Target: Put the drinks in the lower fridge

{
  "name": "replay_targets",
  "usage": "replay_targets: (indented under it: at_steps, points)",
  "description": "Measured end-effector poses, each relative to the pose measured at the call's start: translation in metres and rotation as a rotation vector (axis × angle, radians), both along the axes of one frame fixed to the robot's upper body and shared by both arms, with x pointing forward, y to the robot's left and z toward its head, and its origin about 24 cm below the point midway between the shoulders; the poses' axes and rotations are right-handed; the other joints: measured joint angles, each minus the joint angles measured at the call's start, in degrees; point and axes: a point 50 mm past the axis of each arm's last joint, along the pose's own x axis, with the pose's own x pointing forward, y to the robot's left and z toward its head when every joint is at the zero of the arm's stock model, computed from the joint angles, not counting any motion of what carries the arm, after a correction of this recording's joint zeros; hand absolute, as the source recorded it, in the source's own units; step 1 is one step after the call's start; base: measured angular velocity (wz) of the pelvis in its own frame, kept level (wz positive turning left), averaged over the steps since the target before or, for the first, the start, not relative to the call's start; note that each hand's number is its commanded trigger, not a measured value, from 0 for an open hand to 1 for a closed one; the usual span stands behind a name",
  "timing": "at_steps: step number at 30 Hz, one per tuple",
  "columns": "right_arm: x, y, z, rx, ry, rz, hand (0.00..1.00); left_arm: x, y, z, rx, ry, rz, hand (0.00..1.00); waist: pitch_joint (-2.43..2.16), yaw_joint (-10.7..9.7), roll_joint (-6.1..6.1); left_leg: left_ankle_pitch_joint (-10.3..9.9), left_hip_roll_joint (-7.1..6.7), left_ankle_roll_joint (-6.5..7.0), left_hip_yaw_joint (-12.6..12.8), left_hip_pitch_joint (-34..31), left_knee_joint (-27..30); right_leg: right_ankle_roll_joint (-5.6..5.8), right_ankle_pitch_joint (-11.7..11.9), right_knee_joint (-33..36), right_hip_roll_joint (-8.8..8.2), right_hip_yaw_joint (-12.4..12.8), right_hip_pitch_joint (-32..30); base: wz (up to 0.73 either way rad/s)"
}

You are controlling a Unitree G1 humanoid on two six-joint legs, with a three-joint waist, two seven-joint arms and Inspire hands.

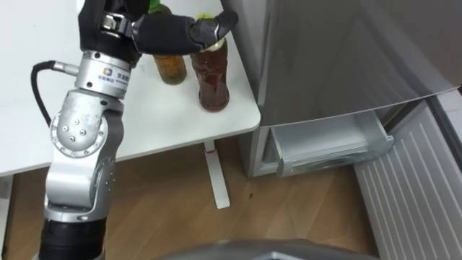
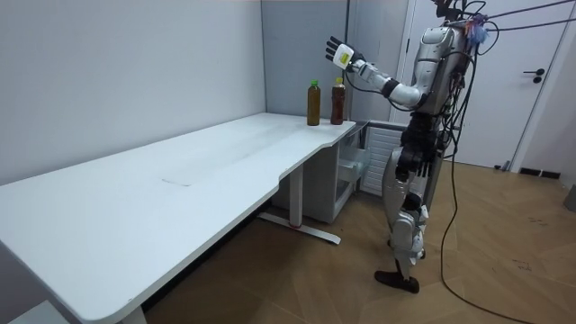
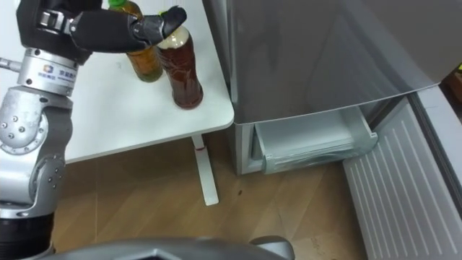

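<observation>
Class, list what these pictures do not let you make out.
Green-capped bottle: eye views, upper part hidden by the left hand and cut by the top edge.
Dark bottle: eye views, cap mostly under the fingers.
Fridge drawer: eye views, rear hidden under the fridge.

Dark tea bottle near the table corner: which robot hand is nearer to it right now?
Left. The left robot hand is just above the dark tea bottle, fingers stretched out over its cap. The right robot hand hangs low beside the robot's hip, away from the table.
</observation>
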Motion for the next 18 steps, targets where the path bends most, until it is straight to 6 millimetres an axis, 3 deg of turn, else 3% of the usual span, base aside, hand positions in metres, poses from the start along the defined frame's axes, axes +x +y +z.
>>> replay_targets:
  at_steps: [12,18]
  points:
    - [-0.007,0.007,-0.002,0.016,0.065,0.072,0.00,0.004,-0.008,-0.014,0.006,0.068,-0.035,0.00,0.59,0.24,-0.63,-0.04,0.15,-0.07,0.23,0.32,-0.15,-0.08,0.05,0.17,0.16,0.03,0.02,0.00]
    - [-0.005,0.009,-0.002,0.045,0.063,0.077,0.00,0.007,-0.011,-0.026,0.022,0.127,-0.061,0.00,0.52,0.23,-0.90,-0.06,0.15,-0.09,0.26,0.28,-0.16,-0.08,0.05,0.15,0.18,0.02,-0.11,0.00]
